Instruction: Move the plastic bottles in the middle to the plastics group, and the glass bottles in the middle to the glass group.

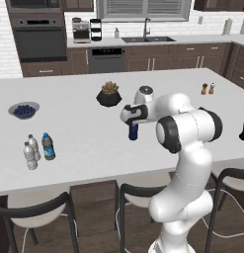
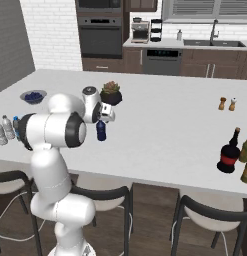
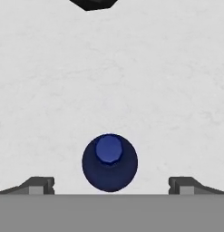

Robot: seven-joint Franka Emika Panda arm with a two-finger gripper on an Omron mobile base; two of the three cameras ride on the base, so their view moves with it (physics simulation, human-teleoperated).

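A white kitchen island counter (image 1: 84, 148) is stretching across a room with dark cabinets, a wall oven (image 1: 38, 37) and a sink (image 1: 146, 38) behind. The gripper (image 3: 111, 186) is hovering with its jaws spread wide above the dark blue bottle (image 3: 109, 162), which is standing upright mid-counter, untouched. The blue-labelled bottle (image 1: 48, 147) is standing just beside the two clear white-capped bottles (image 1: 31, 152) at the counter's left. The dark glass bottle with a red band (image 2: 228, 152) is standing far right beside olive-green bottles (image 2: 246, 160) that the picture edge is cutting off. The arm is hiding part of the blue-labelled bottle in the right base view.
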